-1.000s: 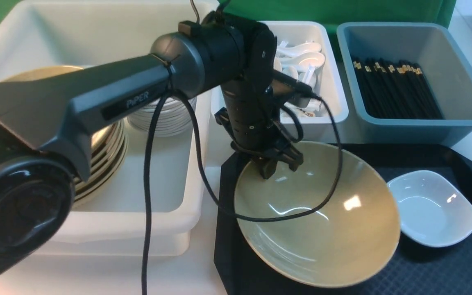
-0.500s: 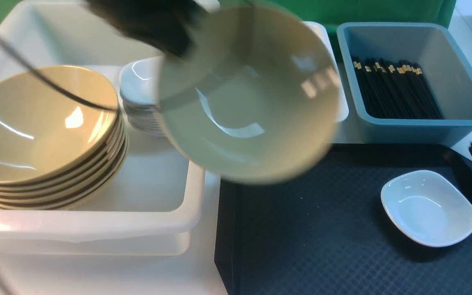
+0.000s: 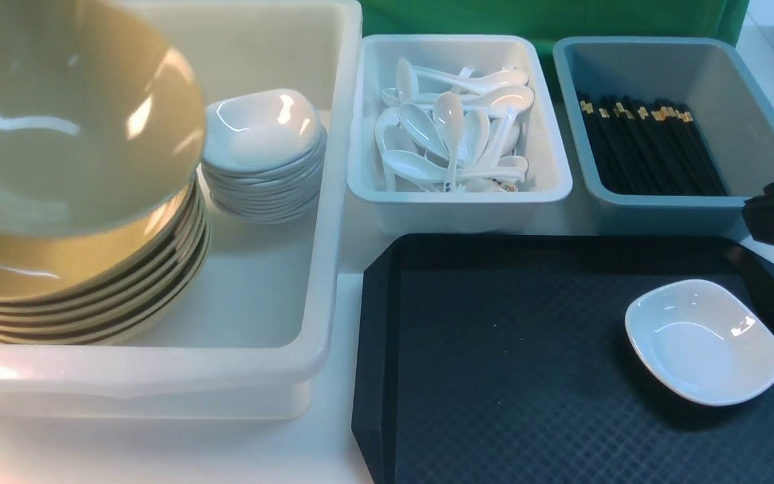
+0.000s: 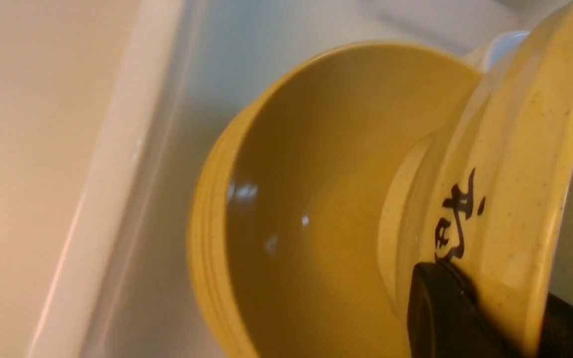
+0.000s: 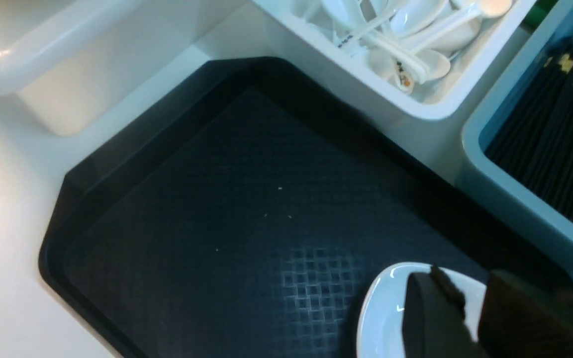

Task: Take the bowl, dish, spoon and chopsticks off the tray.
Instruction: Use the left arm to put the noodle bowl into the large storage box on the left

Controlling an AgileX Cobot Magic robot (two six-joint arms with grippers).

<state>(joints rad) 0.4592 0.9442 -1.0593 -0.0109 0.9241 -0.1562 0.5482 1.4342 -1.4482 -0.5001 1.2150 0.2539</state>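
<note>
One glossy tan-yellow round bowl [image 3: 71,114] is hovering over the matching bowl stack [image 3: 91,296], left gripper [image 4: 505,308] clamping its rim; level lowering, then releasing, is seemingly coming next.

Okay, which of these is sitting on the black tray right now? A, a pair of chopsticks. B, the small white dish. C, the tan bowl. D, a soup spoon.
B: the small white dish lies alone on the black tray, while the tan bowl is up over the stacked bowls in the large white bin.
</note>
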